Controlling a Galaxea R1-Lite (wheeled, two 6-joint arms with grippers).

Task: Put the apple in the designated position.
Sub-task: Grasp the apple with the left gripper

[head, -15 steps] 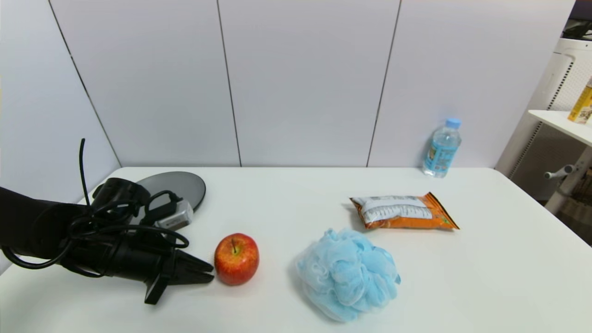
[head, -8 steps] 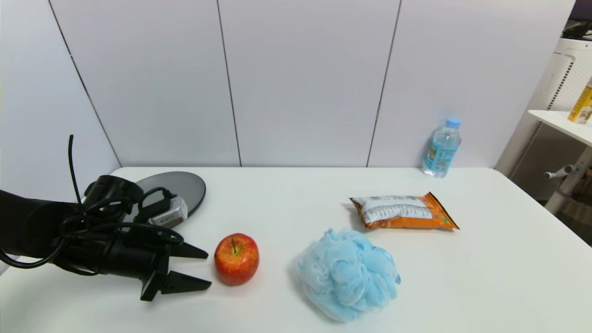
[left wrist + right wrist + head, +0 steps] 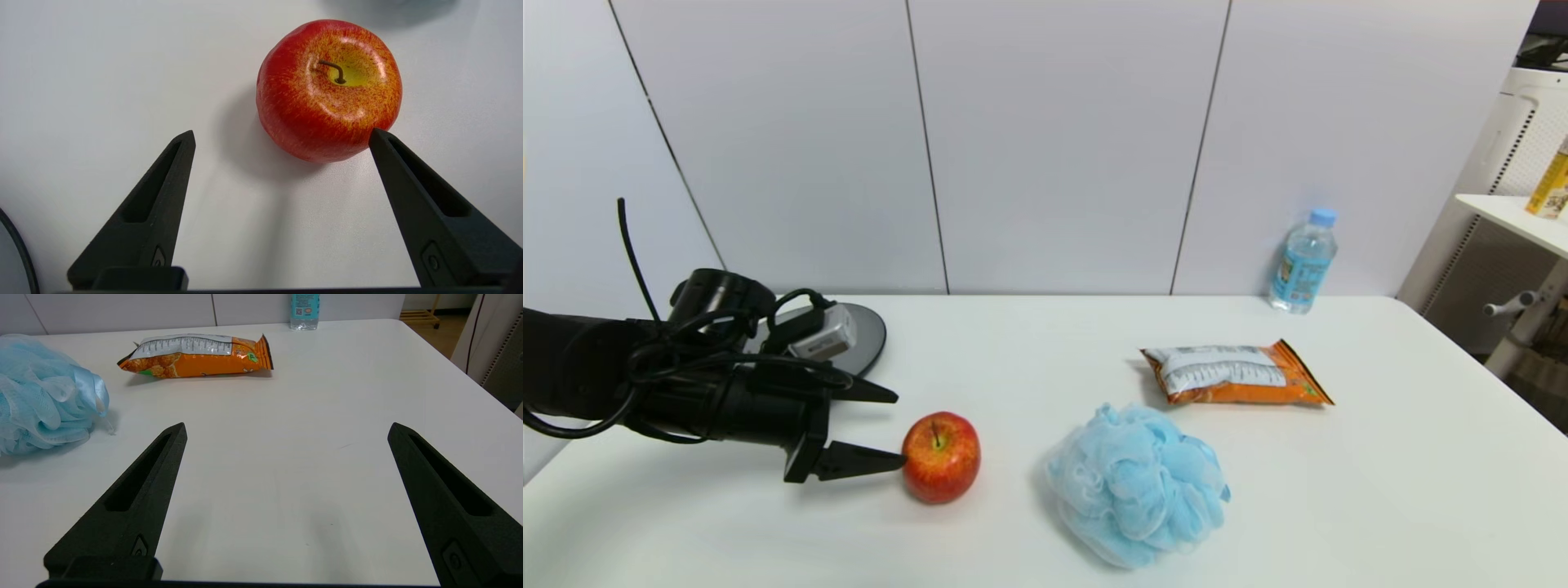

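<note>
We see the apple (image 3: 940,456) sitting on the white worktop (image 3: 1045,343), just left of the blue mesh puff (image 3: 1137,483). Our left end effector (image 3: 898,431) is right beside it, fingers spread wide apart, one tip by the apple's skin. Our right end effector (image 3: 286,430) waits over bare worktop, fingers apart too.

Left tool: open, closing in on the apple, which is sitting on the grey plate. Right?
Not quite. The left tool is open and right by the apple, but the apple sits on the bare white table, not on the grey plate, which lies farther back. The head view shows this.
</note>
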